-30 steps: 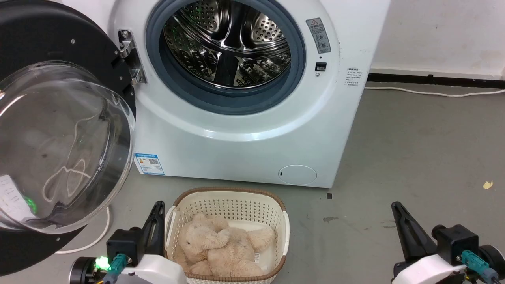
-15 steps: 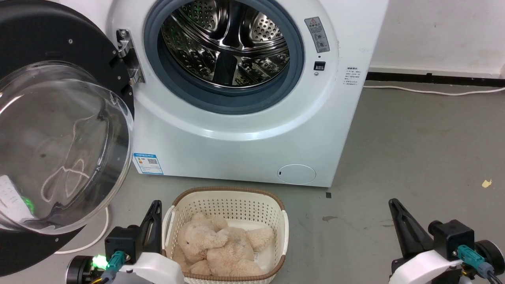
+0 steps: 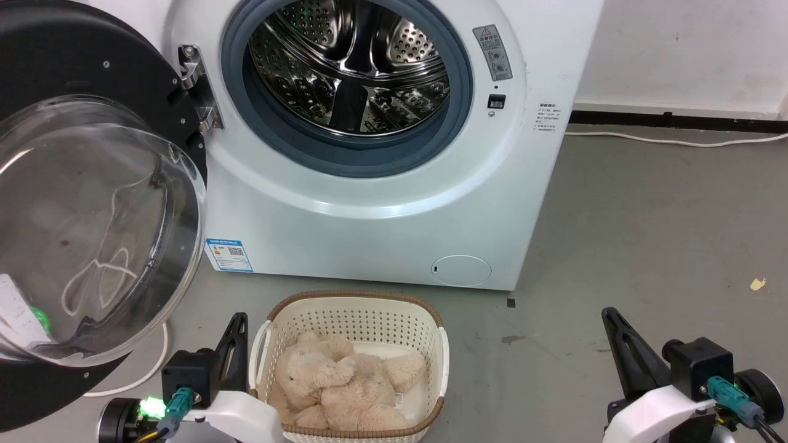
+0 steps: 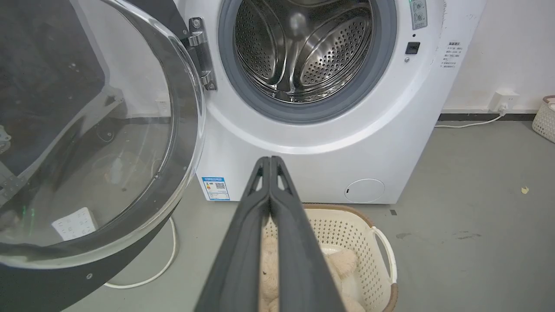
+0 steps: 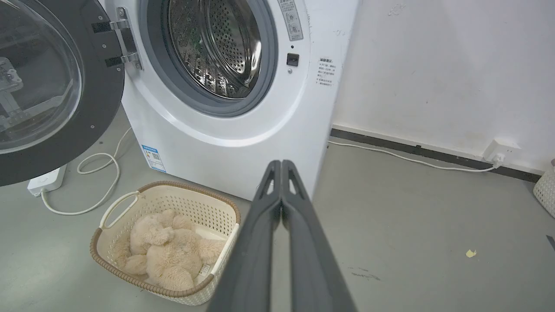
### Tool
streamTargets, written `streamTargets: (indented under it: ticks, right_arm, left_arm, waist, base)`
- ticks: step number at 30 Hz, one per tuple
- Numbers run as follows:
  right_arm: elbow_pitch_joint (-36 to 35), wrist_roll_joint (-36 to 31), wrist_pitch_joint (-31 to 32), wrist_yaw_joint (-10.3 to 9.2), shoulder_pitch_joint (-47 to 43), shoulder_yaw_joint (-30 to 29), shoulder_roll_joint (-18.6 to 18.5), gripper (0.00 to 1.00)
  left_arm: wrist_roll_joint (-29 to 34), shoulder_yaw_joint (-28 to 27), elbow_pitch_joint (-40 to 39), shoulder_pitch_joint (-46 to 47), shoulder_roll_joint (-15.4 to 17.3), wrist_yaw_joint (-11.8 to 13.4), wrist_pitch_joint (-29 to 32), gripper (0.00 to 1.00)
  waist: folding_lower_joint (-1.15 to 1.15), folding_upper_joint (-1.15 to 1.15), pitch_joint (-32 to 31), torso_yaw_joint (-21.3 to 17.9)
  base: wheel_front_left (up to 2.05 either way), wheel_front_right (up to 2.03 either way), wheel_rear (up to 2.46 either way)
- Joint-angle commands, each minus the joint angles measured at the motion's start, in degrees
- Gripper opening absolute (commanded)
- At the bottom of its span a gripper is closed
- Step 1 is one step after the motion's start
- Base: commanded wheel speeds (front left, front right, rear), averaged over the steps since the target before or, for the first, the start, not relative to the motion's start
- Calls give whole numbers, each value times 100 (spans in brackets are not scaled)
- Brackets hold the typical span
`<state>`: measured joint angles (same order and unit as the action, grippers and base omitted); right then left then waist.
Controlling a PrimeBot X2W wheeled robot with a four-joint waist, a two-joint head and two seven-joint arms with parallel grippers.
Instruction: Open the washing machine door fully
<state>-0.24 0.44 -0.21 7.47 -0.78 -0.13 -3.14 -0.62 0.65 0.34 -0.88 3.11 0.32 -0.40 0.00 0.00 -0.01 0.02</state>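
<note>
Open wide at left of the washing machine [image 3: 369,215]: washing machine door [image 3: 80,203].
Hinged at the left edge of the machine's drum opening, glass bowl bulging outward. In front of the machine, clear of it: left gripper [image 4: 269,161] and right gripper [image 5: 281,164], jaws shut tight, gripping nothing. Directly before the machine's front: cream basket [image 3: 439,351] holding a plush toy [image 3: 335,381].

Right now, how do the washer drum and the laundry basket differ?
The drum is shiny steel and looks empty; the basket is cream plastic and holds a beige plush toy. The drum sits inside the washing machine, opening forward; the basket stands on the floor, open upward. Both are perforated.
</note>
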Motion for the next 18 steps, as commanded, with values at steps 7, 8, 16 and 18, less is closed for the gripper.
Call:
streamTargets:
  ticks: [7,8,16,18]
  right_arm:
    - [24,-44,21,2,78,13,26,0]
    - [24,-44,21,2,78,13,26,0]
    - [24,-44,21,2,78,13,26,0]
    - [24,-44,21,2,78,13,26,0]
  left_arm:
    - [62,-65,-34,88,-24,-32,40,0]
    - [62,-65,-34,88,-24,-32,40,0]
    - [62,-65,-34,88,-24,-32,40,0]
    - [62,-65,-34,88,-24,-32,40,0]
  waist:
    - [0,0,1,-2]
    - [0,0,1,-2]
    - [0,0,1,-2]
    - [0,0,1,-2]
  base:
    - [0,0,0]
    - [0,0,0]
    - [0,0,0]
    - [0,0,0]
